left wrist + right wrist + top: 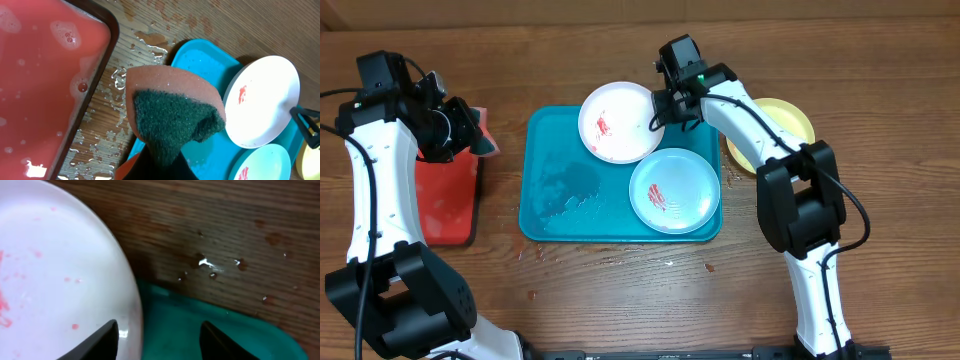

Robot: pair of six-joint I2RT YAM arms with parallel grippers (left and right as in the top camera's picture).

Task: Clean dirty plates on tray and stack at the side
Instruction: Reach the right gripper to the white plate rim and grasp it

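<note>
The teal tray (550,200) holds a white plate (618,122) with red smears at its back and a light blue plate (675,190) with red smears at its front right. The yellow-green plate (788,122) lies on the table right of the tray, partly behind my right arm. My right gripper (662,108) is open, its fingers (159,332) straddling the right rim of the white plate (55,275). My left gripper (470,128) is shut on an orange sponge with a dark green scrub face (172,122), held between the red tray and the teal tray (200,65).
A red tray (445,200) of soapy pinkish water (40,85) stands at the left. Water drops lie on the wood between the trays (107,135) and in the teal tray's left half (565,195).
</note>
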